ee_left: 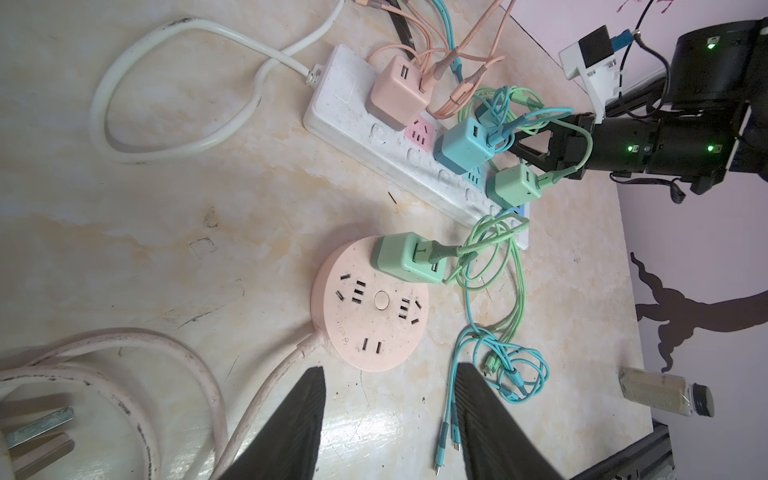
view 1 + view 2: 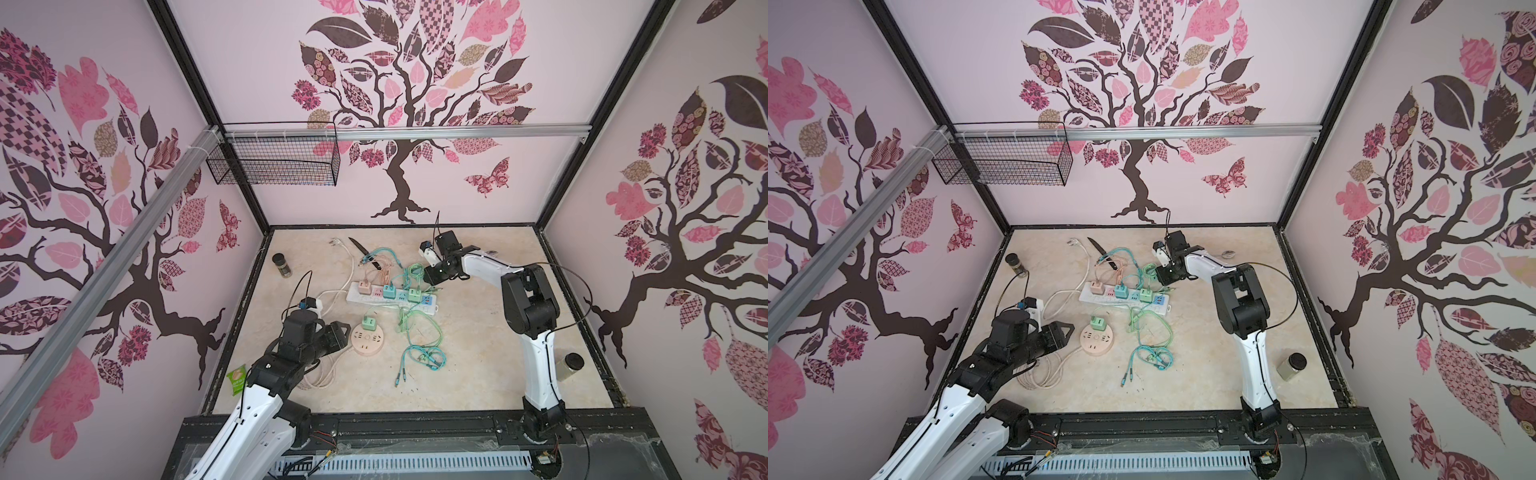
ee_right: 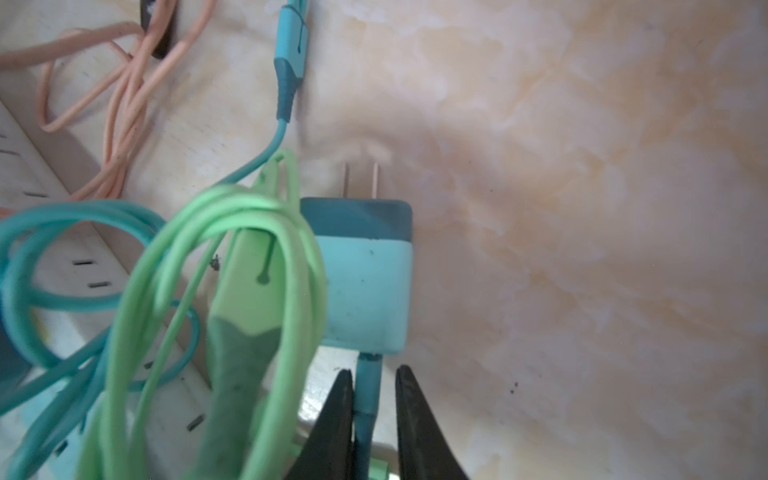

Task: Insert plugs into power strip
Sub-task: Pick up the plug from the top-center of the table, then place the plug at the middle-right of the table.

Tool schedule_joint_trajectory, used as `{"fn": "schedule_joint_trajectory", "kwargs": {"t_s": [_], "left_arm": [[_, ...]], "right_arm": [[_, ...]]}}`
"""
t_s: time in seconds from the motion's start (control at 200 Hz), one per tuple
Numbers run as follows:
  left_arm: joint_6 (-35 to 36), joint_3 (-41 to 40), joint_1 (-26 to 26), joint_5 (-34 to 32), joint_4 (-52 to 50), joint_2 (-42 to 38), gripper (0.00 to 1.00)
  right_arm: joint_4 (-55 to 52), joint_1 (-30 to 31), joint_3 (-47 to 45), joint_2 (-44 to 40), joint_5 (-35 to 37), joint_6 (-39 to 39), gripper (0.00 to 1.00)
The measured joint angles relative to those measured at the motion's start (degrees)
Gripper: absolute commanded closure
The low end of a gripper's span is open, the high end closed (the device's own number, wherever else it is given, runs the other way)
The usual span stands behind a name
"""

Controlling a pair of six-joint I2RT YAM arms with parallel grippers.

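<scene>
The white power strip [image 2: 430, 308] [image 1: 353, 124] lies mid-table. A peach plug [image 1: 399, 93], a teal plug [image 1: 463, 145] and a mint plug [image 1: 511, 185] stand in its sockets. Another mint plug [image 1: 409, 257] sits in a round pink socket hub [image 1: 370, 307]. A loose teal plug [image 3: 365, 282] lies on the table behind the strip, prongs bare. My right gripper [image 3: 370, 399] [image 2: 432, 284] is closing on the teal cable connector at that plug's back. My left gripper [image 1: 388, 368] [image 2: 338, 332] hangs open over bare table to the left of the hub, holding nothing.
Teal and mint cables [image 2: 424, 353] sprawl in front of the strip, and peach ones [image 2: 376, 272] behind it. A knife [image 2: 359, 249] and the white cord's pronged plug [image 2: 334, 241] lie at the back. Jars stand at the back left [image 2: 282, 266] and front right [image 2: 571, 365].
</scene>
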Motion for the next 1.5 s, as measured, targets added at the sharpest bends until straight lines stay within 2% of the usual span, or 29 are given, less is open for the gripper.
{"fn": "schedule_joint_trajectory", "kwargs": {"t_s": [0.31,0.555,0.91,1.14,1.501], "left_arm": [[0.02,0.00,0.04,0.00,0.00,0.00,0.46],[0.02,0.00,0.04,0.00,0.00,-0.11,0.46],[0.02,0.00,0.04,0.04,0.42,-0.15,0.46],[0.02,0.00,0.09,0.24,0.70,-0.15,0.46],[0.02,0.00,0.09,1.11,1.29,-0.31,0.46]], "right_arm": [[-0.26,0.07,0.09,-0.04,4.74,0.00,0.93],[-0.57,-1.42,-0.94,-0.94,7.02,0.66,0.94],[-0.94,-3.61,-10.51,-13.07,15.04,1.73,0.94],[0.00,-4.52,-20.72,-21.88,20.28,3.82,0.94],[2.54,-7.58,-33.07,-27.30,21.16,8.83,0.90]]}}
